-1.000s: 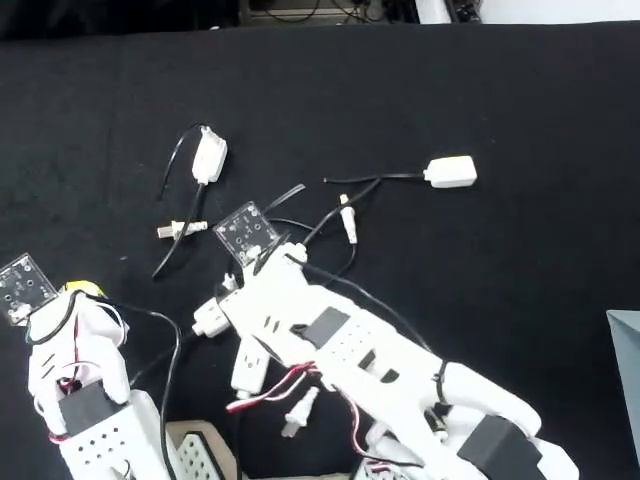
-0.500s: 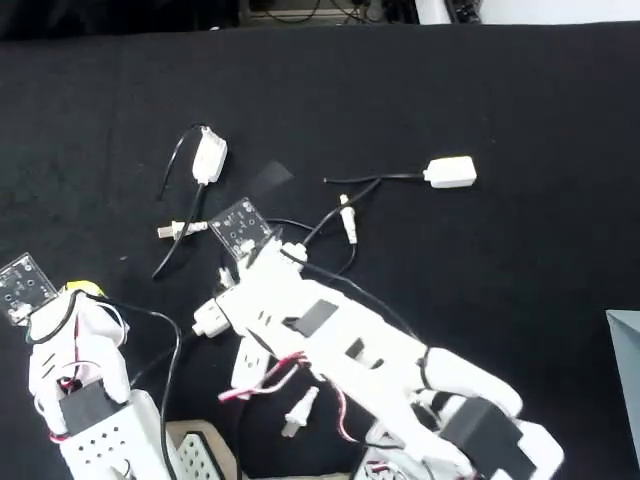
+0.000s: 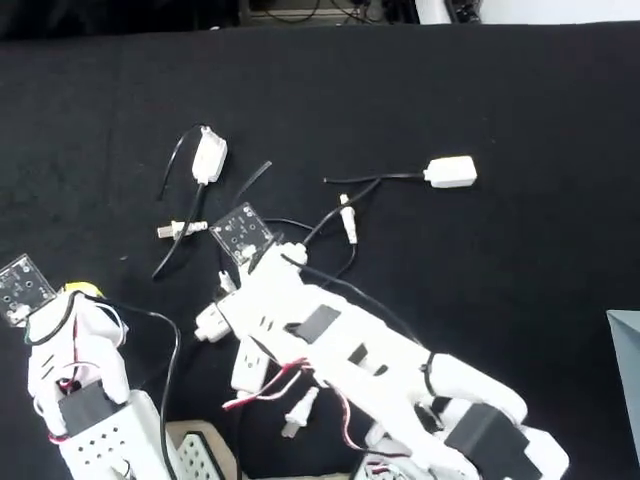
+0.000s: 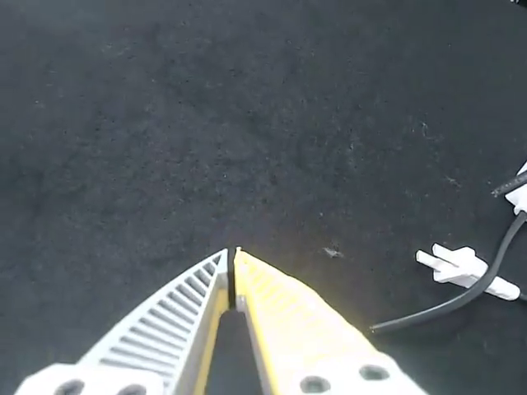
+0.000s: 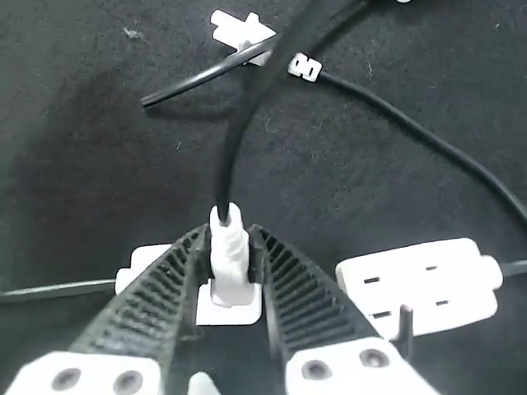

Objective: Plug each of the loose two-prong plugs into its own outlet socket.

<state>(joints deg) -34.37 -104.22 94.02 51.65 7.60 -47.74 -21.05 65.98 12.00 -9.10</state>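
Near the front edge of the table [image 3: 520,100], left of centre, a white two-prong plug [image 5: 224,262] is clamped by the right gripper [image 5: 227,237] upon a white socket [image 5: 221,311]. The left gripper [image 4: 231,253] is held closed, empty, by the front-left corner.

1. In the high view, the right arm [image 3: 340,350] lies over its own fingers and over whatever they hold, near the worktop's front edge.
2. In the right wrist view, the plug [image 5: 226,255] pinched in the right gripper [image 5: 229,239] has its prongs hidden. Whether they sit inside the white block [image 5: 226,311] cannot be told.
3. The socket strip [image 5: 420,284] has a cable running off the picture's edge.
4. In the left wrist view, a black cord [image 4: 445,304] and a white piece [image 4: 519,193] are both cut off.
5. A grey thing [image 3: 625,345] at the worktop's right edge is cut off and cannot be identified.
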